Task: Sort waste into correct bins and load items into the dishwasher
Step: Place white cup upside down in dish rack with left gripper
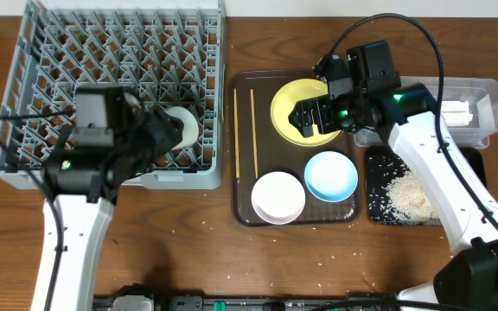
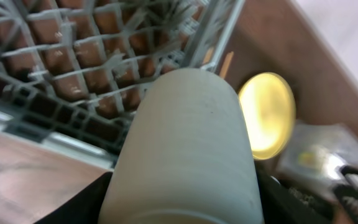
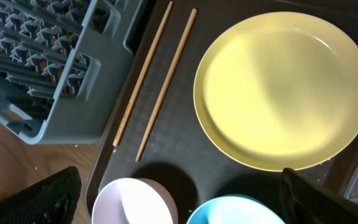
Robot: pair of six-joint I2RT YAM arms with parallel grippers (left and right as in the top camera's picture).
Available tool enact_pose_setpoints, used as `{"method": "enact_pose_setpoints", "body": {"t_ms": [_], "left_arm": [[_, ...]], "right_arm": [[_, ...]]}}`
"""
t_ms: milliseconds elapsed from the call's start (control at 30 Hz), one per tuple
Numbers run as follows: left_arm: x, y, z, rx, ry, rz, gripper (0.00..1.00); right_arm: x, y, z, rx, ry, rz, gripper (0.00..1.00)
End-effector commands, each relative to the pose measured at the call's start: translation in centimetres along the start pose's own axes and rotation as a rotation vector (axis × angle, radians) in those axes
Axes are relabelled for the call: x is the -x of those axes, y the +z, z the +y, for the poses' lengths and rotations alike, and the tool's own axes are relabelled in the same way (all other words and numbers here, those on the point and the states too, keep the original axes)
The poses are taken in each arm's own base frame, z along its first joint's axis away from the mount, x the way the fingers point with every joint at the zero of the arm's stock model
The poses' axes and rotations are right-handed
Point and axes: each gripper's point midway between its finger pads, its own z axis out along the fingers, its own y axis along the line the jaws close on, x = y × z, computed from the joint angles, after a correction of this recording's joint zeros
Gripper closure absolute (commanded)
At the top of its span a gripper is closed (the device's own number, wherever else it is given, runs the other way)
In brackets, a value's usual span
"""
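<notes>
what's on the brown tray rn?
On the brown tray: yellow plate, white bowl, blue bowl, two chopsticks. Overhead, the right gripper hides part of the plate; the wrist view shows the plate bare.

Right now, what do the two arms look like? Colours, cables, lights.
Both alike: the left arm and right arm have white lower links with black motor housings above. A thin black cable loops off each. A green light glows on each black section.
</notes>
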Motion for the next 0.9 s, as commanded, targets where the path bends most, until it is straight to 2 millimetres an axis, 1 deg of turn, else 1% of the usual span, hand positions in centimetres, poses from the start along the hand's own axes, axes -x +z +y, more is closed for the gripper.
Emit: {"method": "enact_pose_setpoints", "body": {"t_ms": [0,200,300,433,467,533,567,600,633,700,767,833,867], "left_arm": [[0.4,1.1,1.1,0.143,0.079,-0.004,0.81],[-1.8,5.0,2.4,0.241,0.128,0.148,0.81],[-3.1,7.5,3.2,0.296,0.144,0.235,0.81],[-3.6,9.4,4.5,0.357,0.141,0.284,0.81],[-3.8,9.9,4.8,0.371,0.140,0.295,0.80],[-4.1,10.6,5.3,0.390,0.136,0.319,0.71],[-4.2,10.9,5.4,0.397,0.135,0.327,0.64],[-4.4,11.2,5.7,0.406,0.133,0.339,0.53],[-4.4,11.3,5.8,0.409,0.132,0.343,0.48],[-4.5,11.3,5.8,0.410,0.132,0.344,0.39],[-4.4,11.3,5.8,0.409,0.132,0.343,0.33],[-4.5,11.3,5.8,0.409,0.132,0.344,0.24],[-4.4,11.3,5.8,0.409,0.132,0.343,0.21]], "right_arm": [[0.3,-0.6,0.6,0.003,-0.033,-0.013,0.01],[0.1,-0.6,0.6,0.002,-0.030,-0.005,0.01],[0.0,-0.6,0.6,0.002,-0.029,-0.003,0.01],[-0.1,-0.6,0.5,0.001,-0.028,0.001,0.01],[-0.1,-0.6,0.5,0.002,-0.028,0.002,0.01],[-0.1,-0.6,0.5,0.002,-0.027,0.002,0.01],[-0.1,-0.6,0.5,0.001,-0.027,0.003,0.01],[-0.1,-0.6,0.5,0.002,-0.027,0.003,0.01],[-0.1,-0.6,0.6,0.002,-0.028,0.003,0.01],[-0.2,-0.5,0.7,0.004,-0.030,0.004,0.01],[-0.1,-0.5,0.8,0.008,-0.031,0.003,0.01],[-0.2,-0.5,0.8,0.009,-0.030,0.004,0.01],[-0.2,-0.5,0.8,0.009,-0.030,0.005,0.01]]}}
